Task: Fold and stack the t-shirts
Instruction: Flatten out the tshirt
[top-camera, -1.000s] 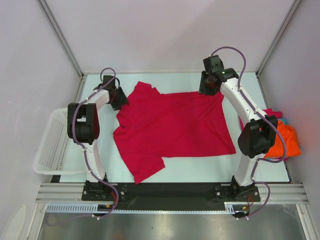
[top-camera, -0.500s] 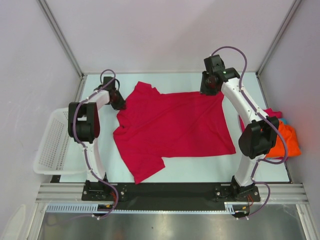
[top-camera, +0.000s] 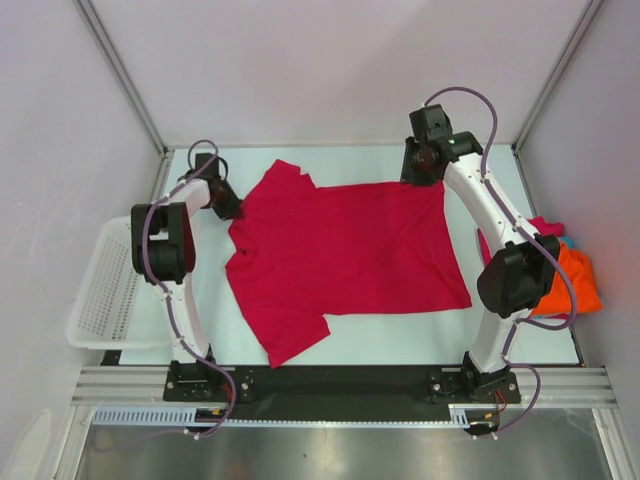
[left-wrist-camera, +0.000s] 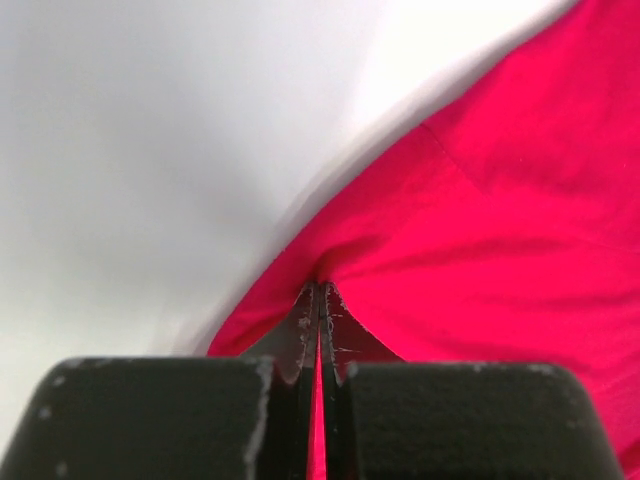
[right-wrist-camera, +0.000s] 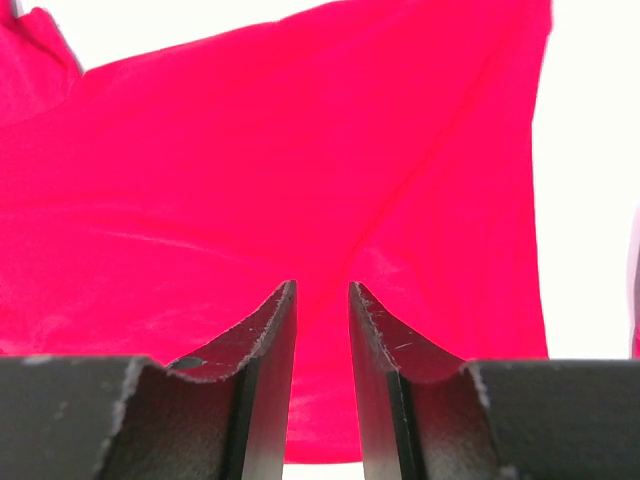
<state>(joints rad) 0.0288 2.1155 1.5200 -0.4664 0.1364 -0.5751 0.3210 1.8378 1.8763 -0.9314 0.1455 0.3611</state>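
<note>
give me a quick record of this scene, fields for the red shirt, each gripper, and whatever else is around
shirt: crimson red cloth t-shirt, spread open on the pale table, not folded
left gripper: shut, pinching the shirt's edge on the left arm's side; cloth puckers at the tips
right gripper: jaws apart, over the shirt's far corner on the right arm's side; no grip visible
other shirts: crumpled pile of orange, pink and teal cloth at the table's right edge
basket: white plastic lattice basket, at the table's left edge
</note>
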